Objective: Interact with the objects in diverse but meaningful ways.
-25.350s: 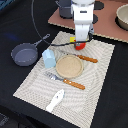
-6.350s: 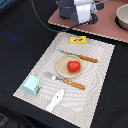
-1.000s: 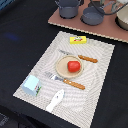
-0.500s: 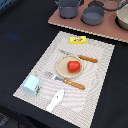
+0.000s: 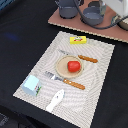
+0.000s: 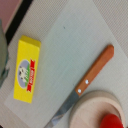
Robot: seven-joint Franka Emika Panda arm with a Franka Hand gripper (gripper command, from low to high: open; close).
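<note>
Yellow packet (image 6: 27,69) lies flat at the far edge of the placemat (image 5: 100,70), beyond the red tomato (image 5: 73,66) on the plate (image 5: 61,67), so I would descend straight and pinch its narrow sides, with the gripper already open.

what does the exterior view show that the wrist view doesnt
Only the exterior view: the light-blue boxy cup, the white flat utensil, the orange-handled fork, the dark pots on the board at the back, and the whole placemat.

Only the wrist view: the details of the picture printed on the packet.

Both: the yellow packet, the orange-handled knife, the tan plate and the red tomato. Only the exterior view shows the pincer.
</note>
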